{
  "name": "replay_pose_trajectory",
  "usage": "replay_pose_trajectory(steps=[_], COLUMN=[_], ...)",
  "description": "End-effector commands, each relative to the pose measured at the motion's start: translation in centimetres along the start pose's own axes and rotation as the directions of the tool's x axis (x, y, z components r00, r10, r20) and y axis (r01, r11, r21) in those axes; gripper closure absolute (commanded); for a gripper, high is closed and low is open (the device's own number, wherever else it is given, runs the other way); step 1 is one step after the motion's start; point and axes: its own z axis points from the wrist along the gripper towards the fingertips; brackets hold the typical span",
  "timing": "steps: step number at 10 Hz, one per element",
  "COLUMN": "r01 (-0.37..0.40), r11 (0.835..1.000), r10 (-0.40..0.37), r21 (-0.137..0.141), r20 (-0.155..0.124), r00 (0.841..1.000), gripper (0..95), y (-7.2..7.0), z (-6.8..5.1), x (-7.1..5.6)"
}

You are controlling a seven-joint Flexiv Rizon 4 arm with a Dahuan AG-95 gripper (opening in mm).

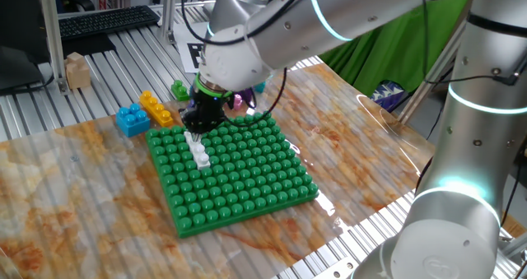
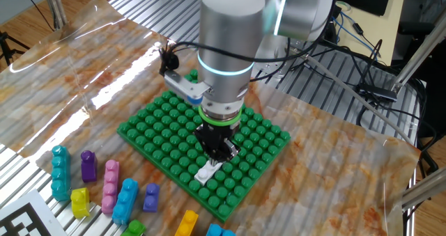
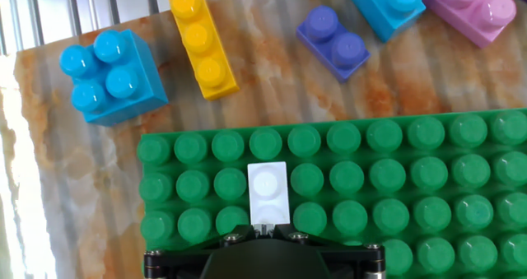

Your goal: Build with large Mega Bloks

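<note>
A green studded baseplate [image 1: 247,180] lies mid-table; it also shows in the other fixed view [image 2: 258,135] and the hand view [image 3: 412,197]. A narrow white Mega Blok [image 1: 198,151] sits on its studs near one edge [image 2: 207,172] [image 3: 268,188]. My gripper [image 1: 198,129] [image 2: 214,159] [image 3: 265,230] is low over the plate, and it looks shut on the middle of the white brick. Its fingers are visible in the hand view. Loose bricks lie off the plate: a blue square one [image 3: 111,69], a yellow-orange long one [image 3: 200,40], and a purple one [image 3: 333,39].
More loose bricks lie in a row beside the plate: teal [image 2: 60,172], purple [image 2: 88,165], yellow [image 2: 80,201], pink [image 2: 111,186] and blue [image 2: 126,200]. A green brick [image 1: 179,90] lies behind the gripper. A keyboard [image 1: 107,20] and a small cardboard box [image 1: 78,69] are at the back.
</note>
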Motion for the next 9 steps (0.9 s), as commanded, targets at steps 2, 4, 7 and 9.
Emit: replay_pose_trajectory(steps=[2,4,7,9], r01=[-0.005,-0.005,0.004,0.014], r11=[1.000,1.000,1.000,1.000], r10=[0.005,0.005,-0.004,-0.014], r21=[0.000,0.003,0.003,-0.001], r20=[-0.032,-0.036,-0.036,-0.032], r00=[0.999,0.999,0.999,0.999], gripper=[95.0,95.0,95.0,95.0], y=[-0.7,-0.9,-1.4,-1.9], z=[-1.4,-1.7,-2.7,-3.5], x=[0.0,0.0,0.1,0.6])
